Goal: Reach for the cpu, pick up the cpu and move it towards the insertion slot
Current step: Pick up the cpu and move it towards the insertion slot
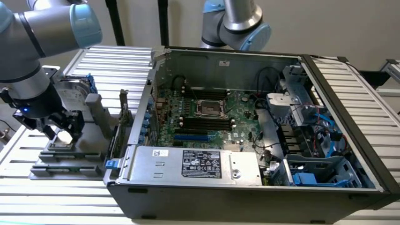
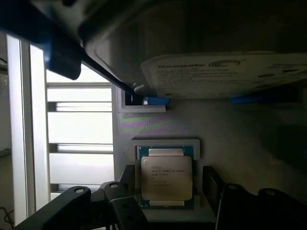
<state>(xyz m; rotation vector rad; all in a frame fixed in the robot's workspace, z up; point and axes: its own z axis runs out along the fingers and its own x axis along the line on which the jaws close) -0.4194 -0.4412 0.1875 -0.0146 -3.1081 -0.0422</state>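
- Dark fingers (image 2: 211, 184) of the tool (image 2: 168, 178) stand apart, one on each side of the cpu (image 2: 166, 175), with a sliver of gap at either edge; nothing is gripped
- Silvery side up, the cpu lies flat in the recess of a grey holder (image 2: 240, 143), near a hard drive (image 2: 225, 74) with blue brackets
- By this showing, the reach is at its end and the pickup is the step in hand; a clean grasp calls for the fingers to meet opposite edges evenly, then a straight lift clear of the recess
- From the exterior view, the arm (image 1: 31, 79) descends from the upper left, wrist pointing down, with the tool low over the holder on the slatted surface (image 1: 50, 206)
- Well apart, the insertion slot (image 1: 209, 107) sits inside the open computer case (image 1: 250, 197) toward the exterior view's right, its silver frame ringed by green circuit board
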